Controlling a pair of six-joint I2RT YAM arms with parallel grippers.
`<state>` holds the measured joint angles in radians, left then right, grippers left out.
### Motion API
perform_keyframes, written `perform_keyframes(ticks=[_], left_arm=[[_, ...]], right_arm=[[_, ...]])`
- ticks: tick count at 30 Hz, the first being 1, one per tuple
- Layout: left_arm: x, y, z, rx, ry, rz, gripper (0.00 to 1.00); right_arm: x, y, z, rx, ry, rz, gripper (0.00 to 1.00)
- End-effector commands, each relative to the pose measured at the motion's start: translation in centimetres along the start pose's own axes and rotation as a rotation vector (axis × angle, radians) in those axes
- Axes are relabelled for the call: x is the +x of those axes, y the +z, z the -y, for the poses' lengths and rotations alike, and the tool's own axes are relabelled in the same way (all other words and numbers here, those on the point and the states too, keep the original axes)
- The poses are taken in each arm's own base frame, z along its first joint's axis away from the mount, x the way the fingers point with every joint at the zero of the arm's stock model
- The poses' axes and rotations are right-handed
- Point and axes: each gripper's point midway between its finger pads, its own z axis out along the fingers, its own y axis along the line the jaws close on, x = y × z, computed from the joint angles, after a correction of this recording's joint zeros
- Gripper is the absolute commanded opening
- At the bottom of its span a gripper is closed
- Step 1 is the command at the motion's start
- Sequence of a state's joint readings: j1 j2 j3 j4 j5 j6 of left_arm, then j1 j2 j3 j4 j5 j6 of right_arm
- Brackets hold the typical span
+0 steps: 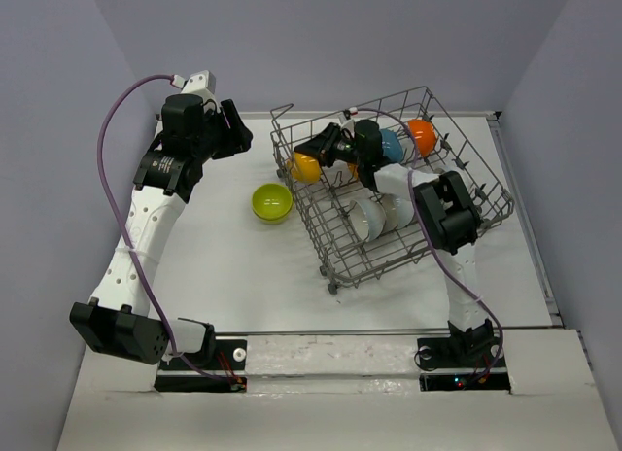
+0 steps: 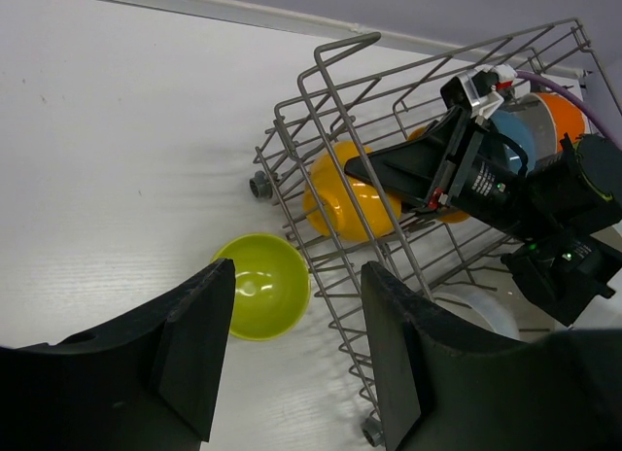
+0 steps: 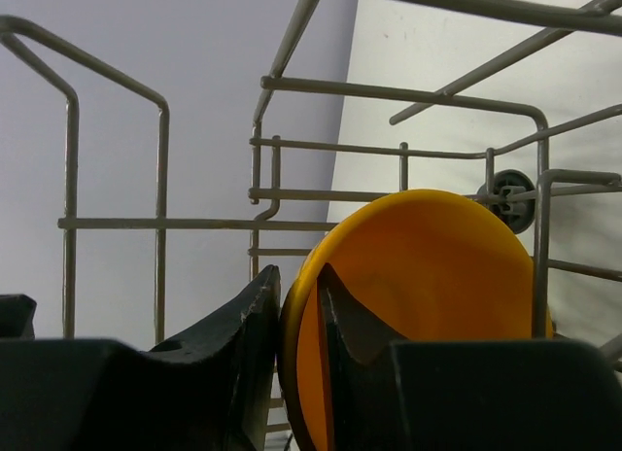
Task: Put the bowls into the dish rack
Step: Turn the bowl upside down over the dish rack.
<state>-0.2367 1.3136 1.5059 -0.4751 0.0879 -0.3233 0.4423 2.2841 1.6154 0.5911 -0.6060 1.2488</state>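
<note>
The white writing [image 2: 483,184] on the right arm is too tiny to read. The right gripper [image 3: 296,286] is opening around the rim of the yellow-orange bowl [image 3: 428,276] in the far left of the dish rack [image 1: 335,232]. All three cameras show it at the bowl. The left gripper [image 2: 298,271] is wide, holding nothing, near the lime bowl [image 1: 272,202], left of the rack. Only the top view shows both white bowls [image 1: 374,213].

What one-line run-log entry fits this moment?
right gripper: opening around orange-yellow bowl in dish rack | left gripper: open, empty | lime bowl: on table, outside rack
</note>
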Motion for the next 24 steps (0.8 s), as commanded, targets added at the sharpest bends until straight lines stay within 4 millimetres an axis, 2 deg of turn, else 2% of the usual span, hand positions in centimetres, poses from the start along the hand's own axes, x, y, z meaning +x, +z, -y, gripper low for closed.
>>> perform_keyframes(ticks=[1,3,9,24], left_arm=[[-1.5,-0.7,1.3,0.051,0.014,0.056,0.63],[-1.4,-0.7,1.3,0.05,0.014,0.053,0.63],[-1.4,-0.7,1.3,0.053,0.014,0.053,0.63],[-1.4,-0.5,1.5,0.059,0.015,0.051,0.63]], right_arm=[[-1.5,-0.5,-1.3,0.044,-0.078,0.061,0.3],[-2.2,-0.8,-0.7,0.073,-0.081,0.085,0.34],[-2.7,-1.0,-0.2,0.124,-0.124,0.105,0.43],[-4.3,-2.0,0.0,0.231,-0.241,0.167,0.47]])
